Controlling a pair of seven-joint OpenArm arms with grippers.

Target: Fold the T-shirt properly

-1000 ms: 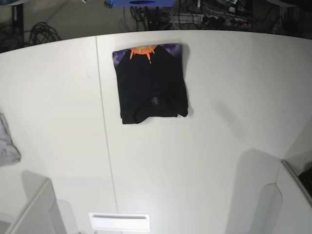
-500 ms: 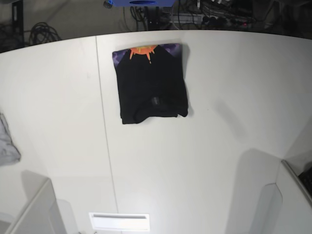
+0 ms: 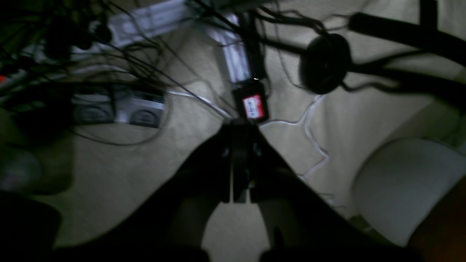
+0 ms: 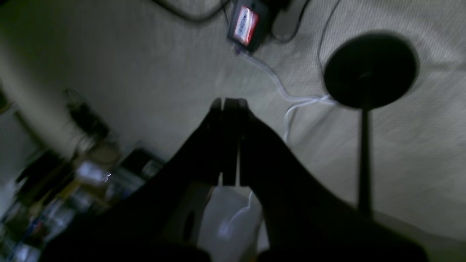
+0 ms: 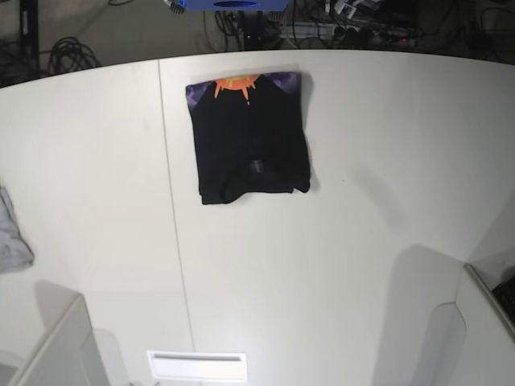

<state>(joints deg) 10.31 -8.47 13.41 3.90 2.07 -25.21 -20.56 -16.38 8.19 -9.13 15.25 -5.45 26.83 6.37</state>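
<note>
The black T-shirt (image 5: 251, 138) lies folded into a compact rectangle on the far middle of the white table (image 5: 322, 257) in the base view, its orange-and-purple print showing along the far edge. Neither arm shows in the base view. The left gripper (image 3: 240, 127) is shut with nothing between its fingers and hangs over the floor beside the table. Over the floor too, the right gripper (image 4: 230, 103) is shut and empty. The T-shirt appears in neither wrist view.
A small light-grey cloth (image 5: 11, 237) lies at the table's left edge. Cables and a power strip (image 3: 142, 22) cover the floor in the left wrist view. A black round stand base (image 4: 369, 69) and a white cable (image 4: 291, 102) lie below the right gripper.
</note>
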